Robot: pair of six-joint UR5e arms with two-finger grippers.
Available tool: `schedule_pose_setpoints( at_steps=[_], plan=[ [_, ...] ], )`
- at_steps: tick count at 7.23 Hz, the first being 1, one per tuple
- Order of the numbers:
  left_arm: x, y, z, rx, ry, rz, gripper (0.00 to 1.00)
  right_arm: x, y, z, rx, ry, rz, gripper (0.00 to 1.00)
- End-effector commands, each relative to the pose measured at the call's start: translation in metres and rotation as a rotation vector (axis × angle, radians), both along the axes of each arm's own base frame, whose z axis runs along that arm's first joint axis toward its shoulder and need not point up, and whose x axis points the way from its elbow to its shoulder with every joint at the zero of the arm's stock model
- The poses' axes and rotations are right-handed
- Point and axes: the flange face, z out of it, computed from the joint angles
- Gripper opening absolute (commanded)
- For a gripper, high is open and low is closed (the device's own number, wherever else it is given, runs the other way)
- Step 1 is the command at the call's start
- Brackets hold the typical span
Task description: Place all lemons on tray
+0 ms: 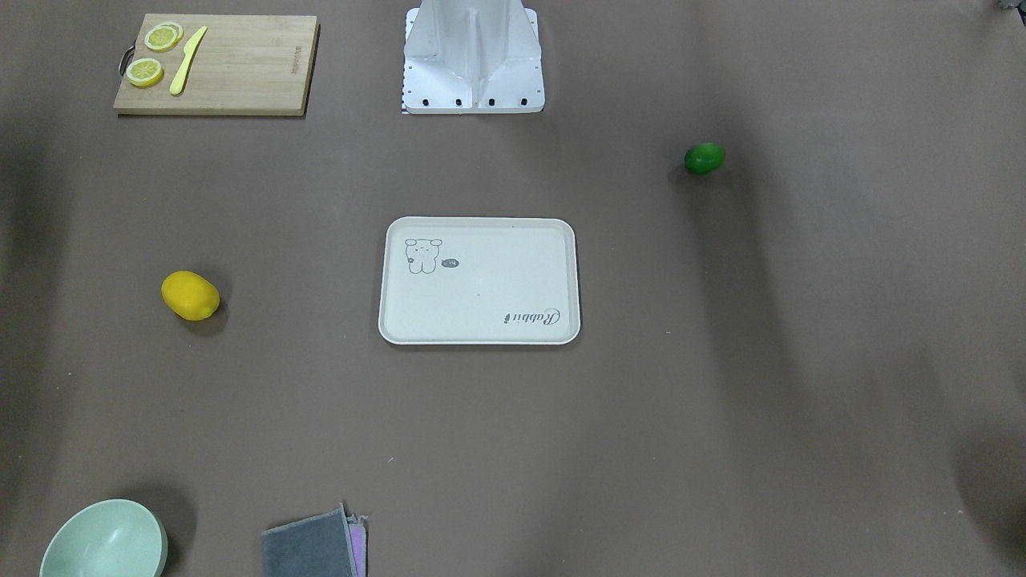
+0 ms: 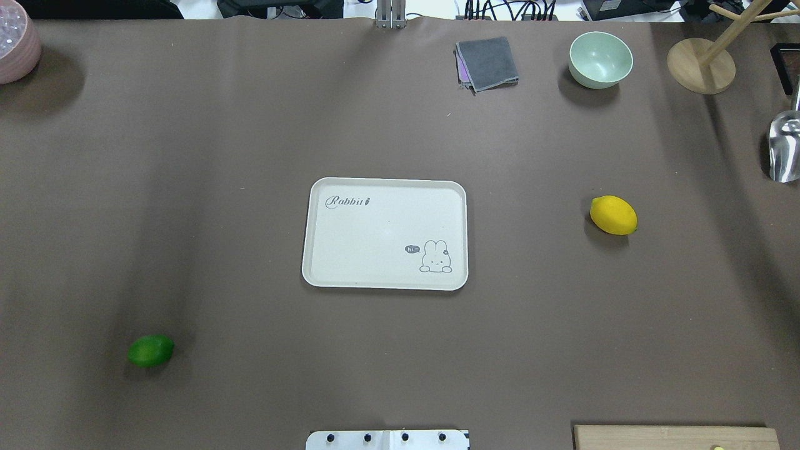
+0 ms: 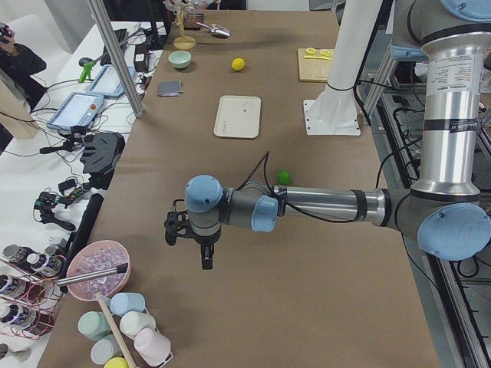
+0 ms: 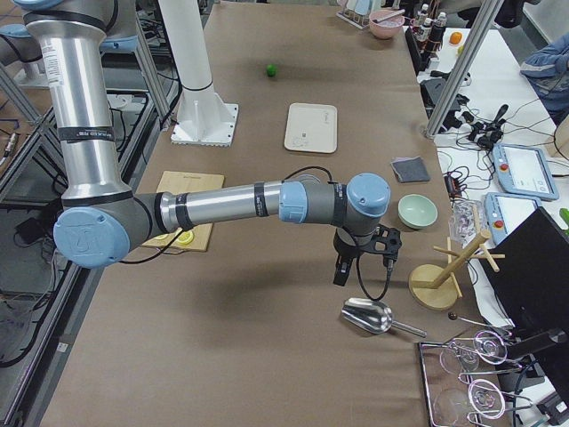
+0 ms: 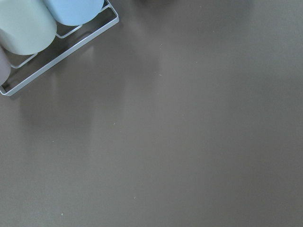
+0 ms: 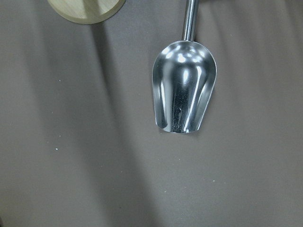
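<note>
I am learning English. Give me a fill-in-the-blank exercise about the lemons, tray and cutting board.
The yellow lemon lies on the robot's ____ side of the tray.
The green lemon lies on the robot's ____ side.
The number of lemons on the tray is ____.
The knife on the cutting board is ____ in colour.
Missing words: right, left, zero, yellow.

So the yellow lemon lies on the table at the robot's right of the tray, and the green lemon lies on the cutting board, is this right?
Not quite. The green lemon lies on the bare table, on the robot's left of the tray, not on the cutting board; the overhead exterior view shows it. The rest is right.
</note>
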Motion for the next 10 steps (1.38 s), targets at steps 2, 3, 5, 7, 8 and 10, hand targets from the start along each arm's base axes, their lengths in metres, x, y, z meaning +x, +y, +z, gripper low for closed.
schedule_pose_setpoints(
  at_steps=[2, 3, 5, 7, 8, 10],
  plan=[
    [0.000, -0.001, 0.002, -0.003, 0.000, 0.000, 0.98, 0.004, 0.001, -0.005, 0.000, -0.016, 0.009, 1.00],
    [0.000, 0.000, 0.002, -0.005, 0.000, 0.000, 0.98, 0.002, 0.000, -0.006, -0.001, -0.021, 0.006, 1.00],
    [-0.001, -0.005, -0.002, 0.008, -0.019, -0.002, 0.98, -0.034, -0.002, -0.026, 0.025, -0.056, -0.051, 1.00],
    [-0.001, -0.004, -0.001, 0.005, -0.020, -0.002, 0.98, -0.088, -0.007, -0.056, 0.082, -0.064, -0.146, 1.00],
    [-0.001, -0.005, -0.003, 0.011, -0.019, -0.002, 0.98, -0.104, -0.013, -0.066, 0.099, -0.067, -0.174, 1.00],
    [0.000, -0.006, -0.003, 0.015, -0.024, 0.000, 0.98, -0.151, -0.030, -0.098, 0.149, -0.076, -0.248, 1.00]
  ],
)
